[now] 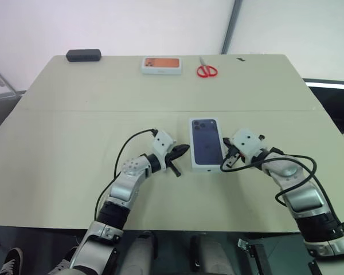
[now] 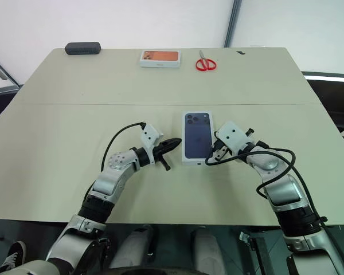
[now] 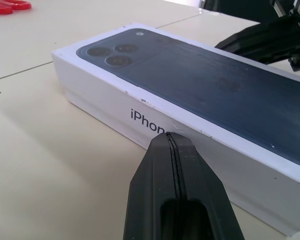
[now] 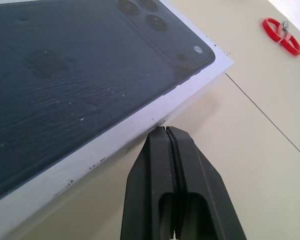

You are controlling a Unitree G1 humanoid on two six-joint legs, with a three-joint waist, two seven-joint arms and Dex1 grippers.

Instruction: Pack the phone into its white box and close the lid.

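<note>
Now the closed white cardboard box [image 1: 206,144], dark-blue phone picture on its lid [image 3: 190,75], is lying at frame centre, rigid, light and slick-sided, best squeezed by its long walls, where the left gripper [image 1: 182,151] and right gripper [image 1: 225,161] are pressing with fingers shut, holding nothing.

The lid [image 1: 206,143] covers the white box, so whether the phone lies inside cannot be told.

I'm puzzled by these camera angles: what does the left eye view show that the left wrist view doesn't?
The left eye view alone has the white box with an orange picture and the black oblong case at the table's far edge. The left wrist view alone shows lettering on the lid's white side wall. Both share the dark-blue-pictured closed lid, red-handled scissors and the shut left pincer.
</note>
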